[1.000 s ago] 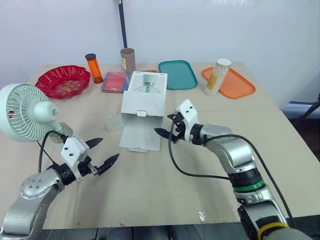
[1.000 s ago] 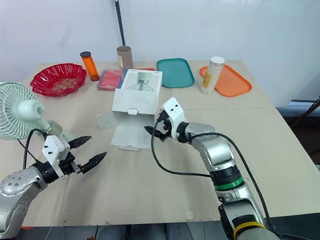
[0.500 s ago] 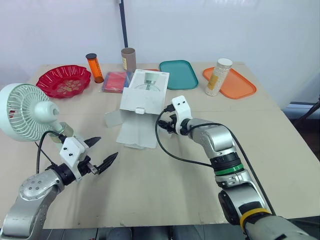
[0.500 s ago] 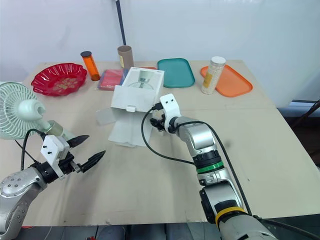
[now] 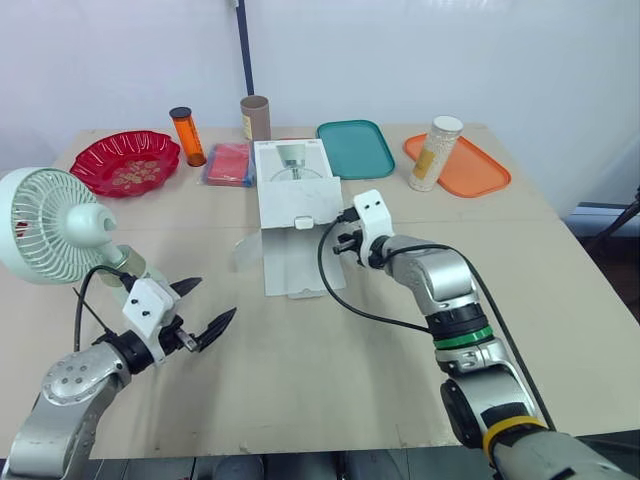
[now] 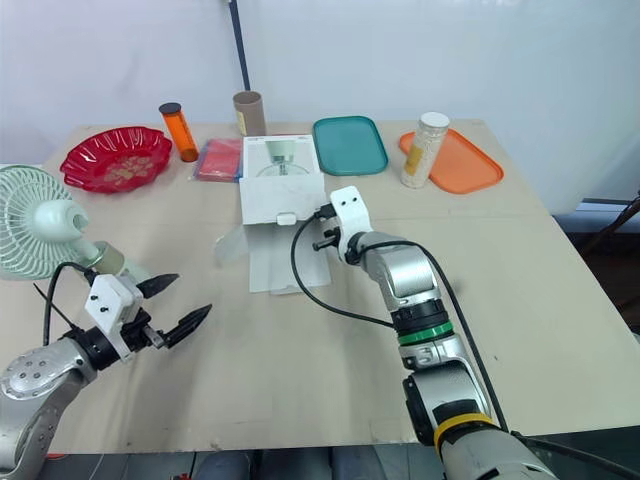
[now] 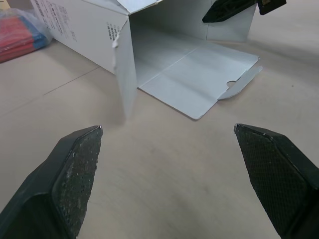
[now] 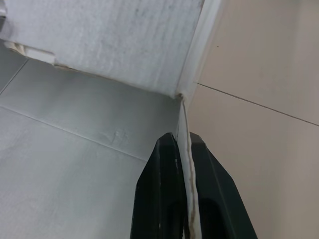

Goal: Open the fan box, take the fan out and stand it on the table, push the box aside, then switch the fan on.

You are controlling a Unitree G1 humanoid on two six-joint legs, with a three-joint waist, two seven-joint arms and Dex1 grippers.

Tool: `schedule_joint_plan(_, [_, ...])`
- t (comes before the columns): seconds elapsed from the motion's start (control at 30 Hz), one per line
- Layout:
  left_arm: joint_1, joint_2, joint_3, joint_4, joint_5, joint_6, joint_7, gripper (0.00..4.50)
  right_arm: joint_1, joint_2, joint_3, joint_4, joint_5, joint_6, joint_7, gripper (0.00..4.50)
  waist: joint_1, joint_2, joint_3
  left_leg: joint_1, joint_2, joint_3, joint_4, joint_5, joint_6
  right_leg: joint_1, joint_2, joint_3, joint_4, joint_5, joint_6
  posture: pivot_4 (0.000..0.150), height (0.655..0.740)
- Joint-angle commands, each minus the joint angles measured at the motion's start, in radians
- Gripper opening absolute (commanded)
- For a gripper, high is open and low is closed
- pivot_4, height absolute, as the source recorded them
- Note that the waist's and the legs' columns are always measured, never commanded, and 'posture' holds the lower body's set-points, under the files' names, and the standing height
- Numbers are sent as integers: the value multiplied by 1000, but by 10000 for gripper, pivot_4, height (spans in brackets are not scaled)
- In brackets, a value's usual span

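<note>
white box (image 5: 294,185) (open) pinched by right gripper (image 8: 182,143)

2 silver-grey arms, each ending in a black 2-finger gripper.
The left arm (image 5: 68,388) and right arm (image 5: 442,283) have smooth, rounded metallic shells with darker joints between the segments. The right arm carries a black band with a green ring (image 5: 457,339) and, nearer the body, a yellow ring (image 5: 508,432). A white, blocky housing (image 5: 372,212) dotted with small dark holes sits behind the right gripper (image 5: 343,238); a matching white block (image 5: 146,303) sits behind the left gripper (image 5: 216,298). A thin black cable (image 5: 336,295) loops from each wrist back to its arm. The fingers (image 7: 76,167) are matt black, tapering to points, with finely cross-hatched inner pads.
</note>
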State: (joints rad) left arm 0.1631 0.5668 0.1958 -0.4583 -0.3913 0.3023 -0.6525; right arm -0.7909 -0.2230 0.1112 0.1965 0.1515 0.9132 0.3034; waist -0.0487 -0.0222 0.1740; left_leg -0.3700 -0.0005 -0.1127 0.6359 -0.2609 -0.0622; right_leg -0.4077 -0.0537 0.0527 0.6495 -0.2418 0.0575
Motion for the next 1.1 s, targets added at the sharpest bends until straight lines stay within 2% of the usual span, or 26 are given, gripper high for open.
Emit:
schedule_joint_plan(0.03, [9, 1, 10, -39, 7, -25, 5, 45000, 14, -23, -15, -51, -2, 18, 10, 313, 0, 0, 0, 0, 0, 0, 0, 0, 0, 0, 0, 0, 0, 0, 0, 1500, 7400])
schedule_joint_plan(0.23, [19, 0, 1, -45, 11, -26, -2, 45000, 59, -111, -31, -165, 15, 88, 54, 313, 0, 0, 0, 0, 0, 0, 0, 0, 0, 0, 0, 0, 0, 0, 0, 1500, 7400])
schedule_joint_plan(0.37, [26, 3, -6, -40, 15, -37, -15, 45000, 111, -223, -29, -314, 71, 138, 167, 313, 3, 0, 0, -1, 0, 0, 0, 0, 0, 0, 0, 0, -1, 0, 1, 1500, 7400])
schedule_joint_plan(0.43, [27, 4, -7, -29, 18, -46, -25, 45000, 166, -318, -68, -427, 138, 175, 257, 313, 2, 1, 0, -1, 0, 0, 0, 0, 0, 0, 0, 0, -1, 0, 1, 1500, 7400])
schedule_joint_plan(0.53, [24, 4, -9, -14, 18, -57, -35, 45000, 239, -410, -146, -497, 197, 192, 320, 313, 3, 1, 1, -1, 0, 0, 0, 0, 1, 0, 0, 0, -2, -1, 1, 1500, 7400])
schedule_joint_plan(0.73, [14, 3, -34, 24, 29, -83, -57, 45000, 357, -506, -321, -475, 199, 193, 278, 313, 2, 1, 1, -1, 0, 0, 0, 0, 1, 1, 0, 0, -2, -1, 1, 1500, 7400])
schedule_joint_plan(1.1, [-31, 21, -53, 78, 38, -93, -110, 45000, 462, -545, -514, -401, 192, 222, 197, 313, 4, 1, 1, -1, 0, 1, 0, 0, 1, 1, 0, 1, -2, -1, 2, 1500, 7400])
